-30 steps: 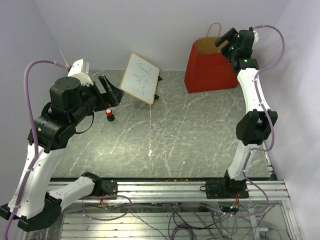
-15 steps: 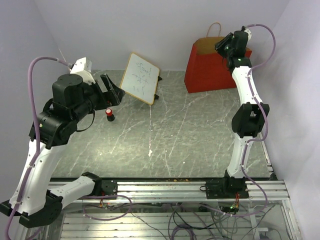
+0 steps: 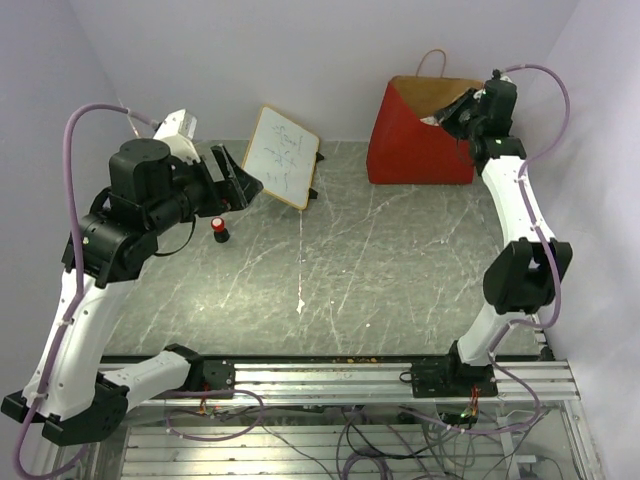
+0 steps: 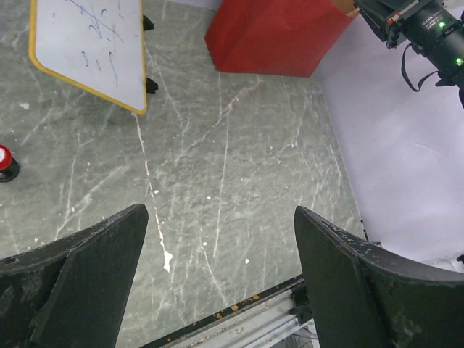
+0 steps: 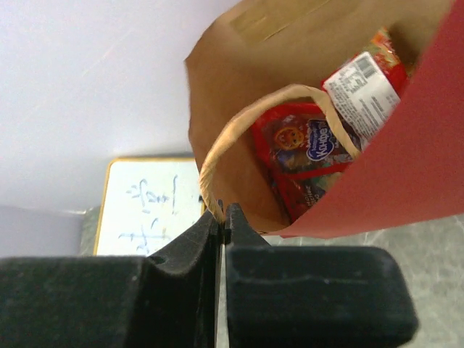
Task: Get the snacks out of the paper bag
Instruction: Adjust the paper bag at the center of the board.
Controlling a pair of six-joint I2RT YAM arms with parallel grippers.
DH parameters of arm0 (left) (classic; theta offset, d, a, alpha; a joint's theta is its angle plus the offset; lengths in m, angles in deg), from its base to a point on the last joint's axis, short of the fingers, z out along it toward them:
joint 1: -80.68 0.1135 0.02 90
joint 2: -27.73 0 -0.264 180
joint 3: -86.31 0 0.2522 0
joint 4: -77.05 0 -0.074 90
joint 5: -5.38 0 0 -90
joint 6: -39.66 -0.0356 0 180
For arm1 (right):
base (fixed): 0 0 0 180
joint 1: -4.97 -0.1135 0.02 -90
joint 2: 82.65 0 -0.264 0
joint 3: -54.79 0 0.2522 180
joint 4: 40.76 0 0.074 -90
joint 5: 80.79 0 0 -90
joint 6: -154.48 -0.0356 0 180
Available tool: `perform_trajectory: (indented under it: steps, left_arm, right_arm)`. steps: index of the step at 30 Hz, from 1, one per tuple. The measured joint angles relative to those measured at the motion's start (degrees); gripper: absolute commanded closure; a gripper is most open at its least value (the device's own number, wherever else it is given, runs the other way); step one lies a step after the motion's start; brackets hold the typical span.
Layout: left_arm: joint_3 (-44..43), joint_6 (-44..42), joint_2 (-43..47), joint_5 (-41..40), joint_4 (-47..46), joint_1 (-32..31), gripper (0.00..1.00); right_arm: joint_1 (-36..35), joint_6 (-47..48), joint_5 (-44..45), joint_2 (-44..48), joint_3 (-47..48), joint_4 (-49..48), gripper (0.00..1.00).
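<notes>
The paper bag (image 3: pixel 410 145), red outside and brown inside, stands at the back right, its mouth tipped toward my right gripper (image 3: pixel 441 119). That gripper (image 5: pixel 222 216) is shut on the bag's near tan loop handle (image 5: pixel 214 163). Inside the bag (image 5: pixel 406 170) lie the snacks (image 5: pixel 312 148): a flat red packet with colourful print and a white label. My left gripper (image 3: pixel 236 180) hangs open over the left of the table, far from the bag (image 4: pixel 275 36), with nothing between its fingers (image 4: pixel 217 217).
A small white whiteboard (image 3: pixel 282 156) with a yellow rim leans at the back centre. A red-and-black marker cap (image 3: pixel 218 228) stands on the grey marble table under the left arm. Purple walls close in behind and to the right.
My right gripper has shut on the bag's handle and moved a little, tipping the bag's mouth open. The left arm has shifted only slightly.
</notes>
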Motion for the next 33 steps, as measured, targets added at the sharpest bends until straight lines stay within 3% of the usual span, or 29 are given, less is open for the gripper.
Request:
perform_trajectory:
  steps: [11, 19, 27, 33]
  left_arm:
    - [3.2, 2.2, 4.4, 4.8, -1.3, 0.0, 0.07]
    - [7.4, 5.2, 2.7, 10.6, -7.7, 0.0, 0.07]
    - [13.8, 11.6, -6.3, 18.3, -20.6, -1.4, 0.07]
    - [8.0, 10.9, -17.7, 17.2, -23.2, -7.8, 0.07]
  right_arm:
    - [-2.4, -1.4, -12.2, 14.5, -11.9, 7.7, 1.0]
    - [-3.3, 2.2, -20.2, 32.5, -23.7, 20.8, 1.0]
    - [-3.4, 5.9, -16.5, 51.9, -31.4, 35.3, 1.0]
    - [-3.4, 8.6, -8.8, 55.2, -30.2, 43.2, 1.0]
